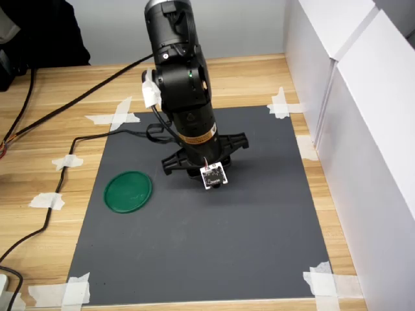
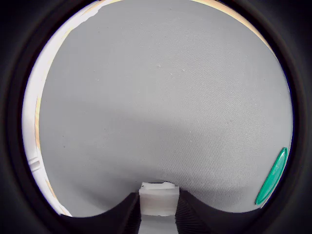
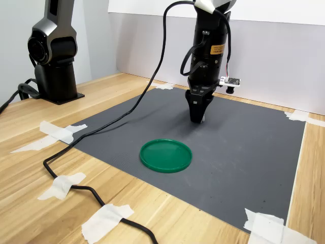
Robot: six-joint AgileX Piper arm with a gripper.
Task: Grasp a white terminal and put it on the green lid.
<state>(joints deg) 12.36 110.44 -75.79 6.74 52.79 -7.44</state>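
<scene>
A: What is the gripper point(image 2: 158, 204) doing?
B: In the wrist view its two dark fingers point(image 2: 127, 214) are pressed against a small white block, the white terminal point(image 2: 157, 199), pinched between them.
A: Is it resting on the mat?
B: Hard to say; in the second exterior view the fingertips point(image 3: 197, 118) point straight down just over the grey mat point(image 3: 244, 162), and a gap can't be made out.
A: And the green lid point(image 3: 166, 155)?
B: It lies flat on the mat, apart from the gripper, toward the second exterior view's left and nearer the camera. In the first exterior view the lid sits to the picture's left.
A: Anything around?
B: White tape pieces point(image 1: 118, 116) hold the mat's corners to the wooden table point(image 1: 39, 142), and a black cable point(image 3: 96, 129) runs across
</scene>
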